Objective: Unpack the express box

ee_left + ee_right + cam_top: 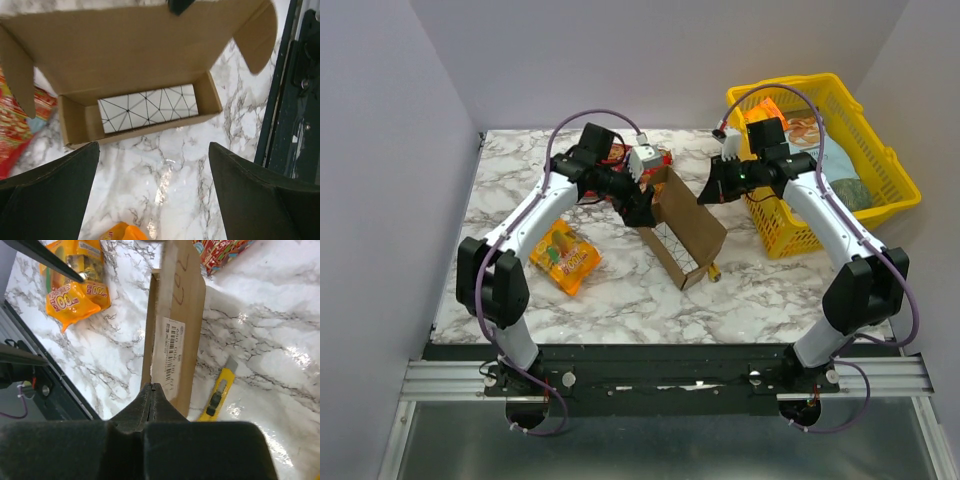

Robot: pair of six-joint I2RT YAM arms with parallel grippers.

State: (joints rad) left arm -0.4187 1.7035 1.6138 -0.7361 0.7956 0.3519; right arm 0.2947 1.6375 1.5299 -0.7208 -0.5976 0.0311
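The express box (685,235) lies open in the middle of the table, its lid flap tilted up. Its inside shows in the left wrist view, with a white patterned flat pack (147,107) on the bottom of the box (140,60). My left gripper (638,212) hangs open just beside the box, over bare marble (154,150), with nothing between its fingers. My right gripper (705,192) is shut on the lid's upper edge (152,386). The white shipping label (169,352) is on the lid's outer face.
A yellow utility knife (714,270) lies on the table by the box's near right end. An orange snack bag (565,257) lies to the left, a red one (620,155) behind the box. The yellow basket (775,240) with goods stands at the right.
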